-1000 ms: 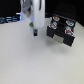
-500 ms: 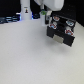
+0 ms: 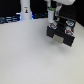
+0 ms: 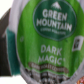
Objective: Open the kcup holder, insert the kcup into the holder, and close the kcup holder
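The kcup (image 4: 47, 40) fills the wrist view, showing its green lid printed "Green Mountain Dark Magic" and a pale rim. It sits tight against the camera, held in my gripper. In the exterior view my gripper (image 3: 52, 22) hangs down from the arm at the top, right at the left upper edge of the kcup holder (image 3: 65, 34). The holder is a black box with a pale panel on its front. The picture is too coarse to tell if its drawer is pulled out. One of my fingers shows at the left of the wrist view.
The white base of my arm stands at the back, toward the exterior view's left. Dark clutter runs along the back edge. The pale table (image 3: 30, 55) stretches across the front.
My arm has carried the kcup from the middle back toward the exterior view's right, ending over the holder's left side. The holder and the arm's base have stayed put.
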Available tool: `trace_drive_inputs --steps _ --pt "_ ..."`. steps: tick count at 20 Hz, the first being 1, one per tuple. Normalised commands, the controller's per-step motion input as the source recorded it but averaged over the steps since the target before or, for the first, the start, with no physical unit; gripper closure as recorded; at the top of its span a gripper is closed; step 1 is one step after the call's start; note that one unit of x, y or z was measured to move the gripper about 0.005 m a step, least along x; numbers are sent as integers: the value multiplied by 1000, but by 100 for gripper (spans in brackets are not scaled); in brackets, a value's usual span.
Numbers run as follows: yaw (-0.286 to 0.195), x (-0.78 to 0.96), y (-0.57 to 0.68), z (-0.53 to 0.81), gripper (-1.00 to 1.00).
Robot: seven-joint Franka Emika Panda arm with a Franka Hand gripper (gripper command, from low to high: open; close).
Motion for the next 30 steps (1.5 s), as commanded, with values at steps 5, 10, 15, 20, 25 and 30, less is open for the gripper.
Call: trace_drive_inputs --steps 5,10,15,20,25,30 --pt "18 106 644 86 100" --pt "17 73 563 46 100" --pt "25 130 501 -13 100" --pt "28 166 386 -63 100" --pt "27 204 263 -68 100" --pt "9 165 124 -104 100"
